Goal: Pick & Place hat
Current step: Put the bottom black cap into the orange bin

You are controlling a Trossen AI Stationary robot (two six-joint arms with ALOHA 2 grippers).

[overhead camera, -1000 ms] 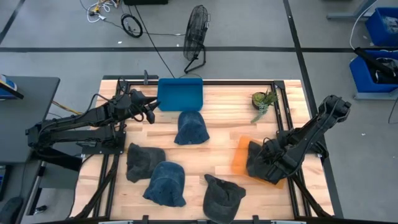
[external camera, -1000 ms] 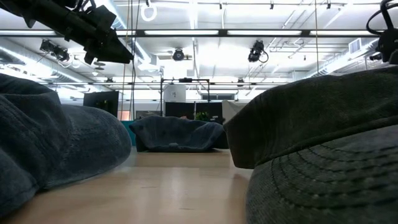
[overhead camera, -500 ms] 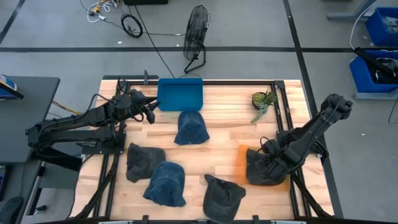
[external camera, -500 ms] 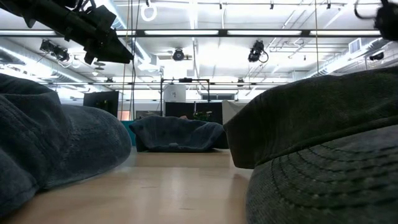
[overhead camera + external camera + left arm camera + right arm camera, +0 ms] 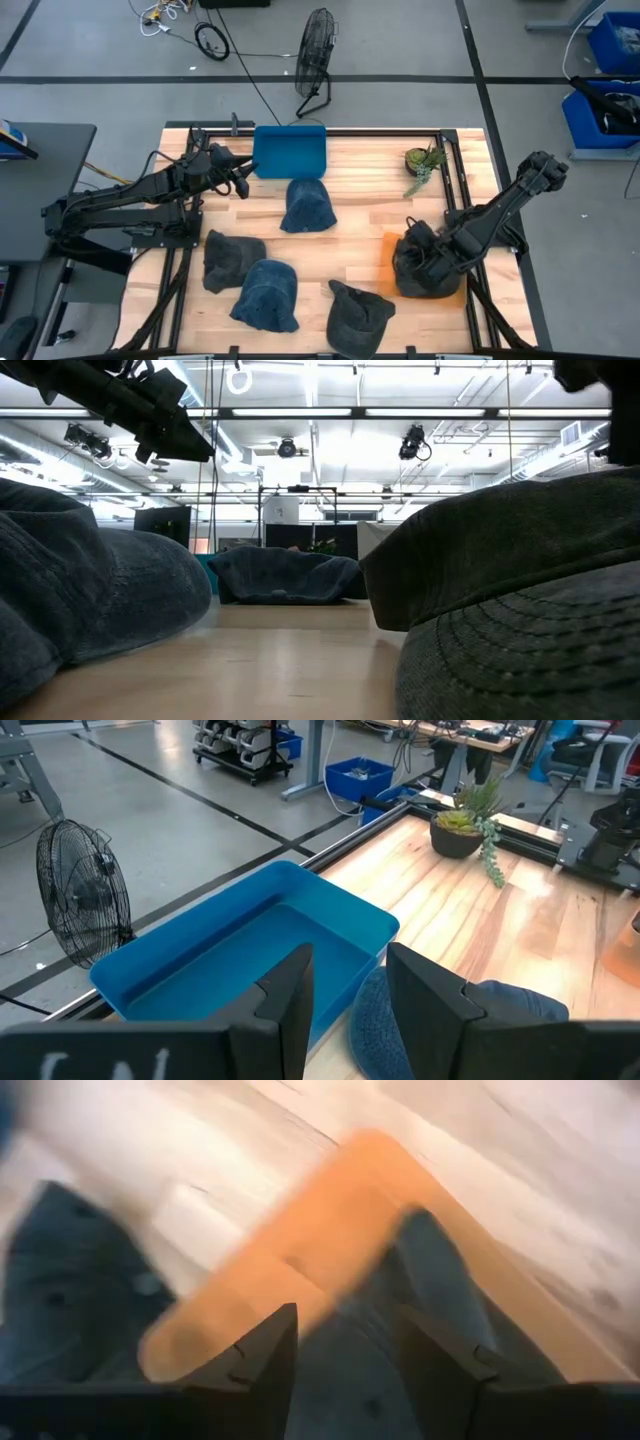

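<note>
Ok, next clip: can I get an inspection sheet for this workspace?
Surface: wooden table.
Job's things: dark hat in orange tray; four hats loose; blue bin holds none.
Clutter: potted plant.
Grippers: right tool open over the tray hat; left tool open near the bin.
Cables: along the left arm; more on the floor.
Surroundings: fan, blue crates.

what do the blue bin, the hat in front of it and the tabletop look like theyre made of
Blue bin: looks like moulded plastic, smooth with a slight sheen and rounded corners.
Blue hat: seems to be washed denim or cotton, matte and mottled, slumping softly with visible panel seams.
Tabletop: apparently light wood planks, with grain lines and board joints showing; the finish looks lightly sealed, though that is hard to confirm.
</note>
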